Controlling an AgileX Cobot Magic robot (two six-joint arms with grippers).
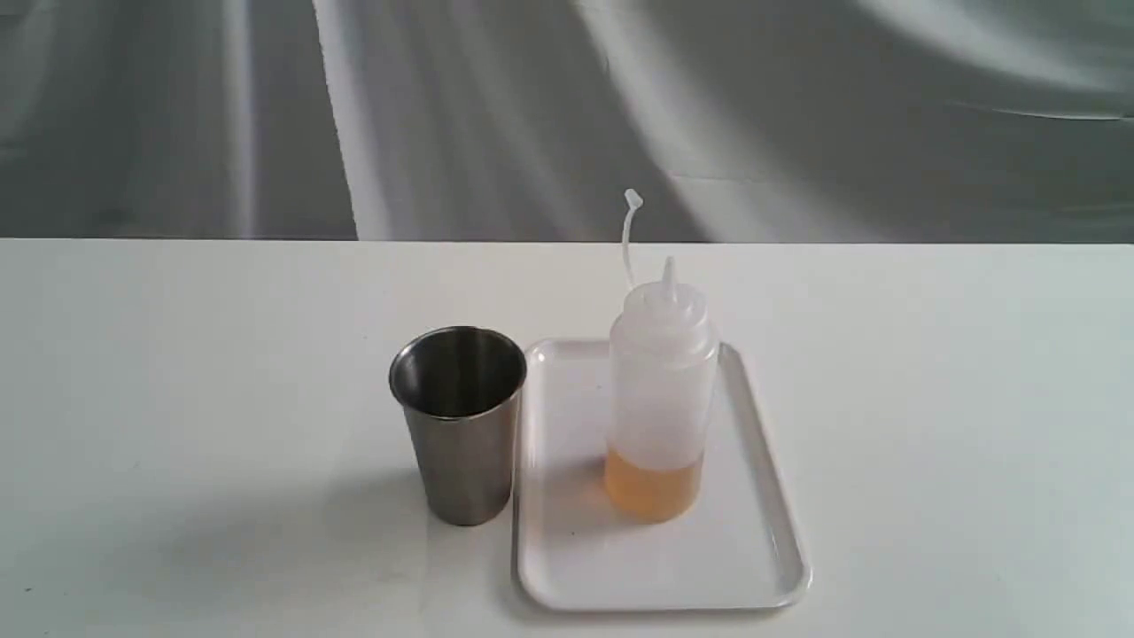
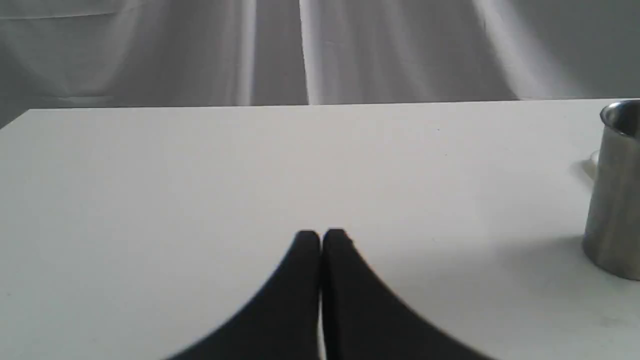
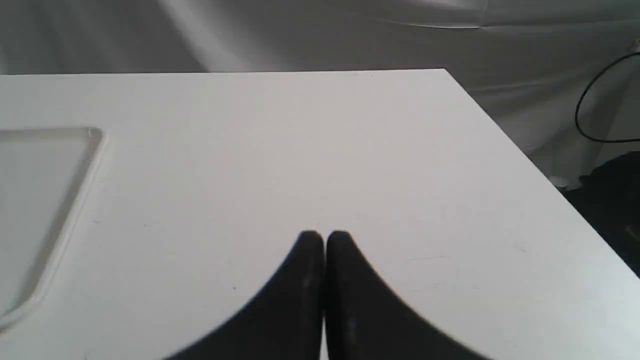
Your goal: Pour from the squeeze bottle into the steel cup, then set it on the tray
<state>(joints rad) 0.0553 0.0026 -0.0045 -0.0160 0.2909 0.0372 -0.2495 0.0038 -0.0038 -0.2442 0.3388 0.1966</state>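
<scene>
The squeeze bottle (image 1: 660,390) stands upright on the white tray (image 1: 753,567), with amber liquid low in it and its cap strap sticking up. The steel cup (image 1: 461,421) stands on the table just left of the tray, touching or nearly touching its rim. Neither gripper shows in the exterior view. My left gripper (image 2: 321,235) is shut and empty over bare table, with the steel cup (image 2: 615,190) off to one side. My right gripper (image 3: 325,236) is shut and empty too, with a corner of the tray (image 3: 75,190) at the picture's edge.
The white table (image 1: 177,399) ends at a back edge in front of grey draped cloth (image 1: 443,115). In the right wrist view the table's side edge (image 3: 525,150) drops off, with a black cable (image 3: 585,115) and dark objects beyond it.
</scene>
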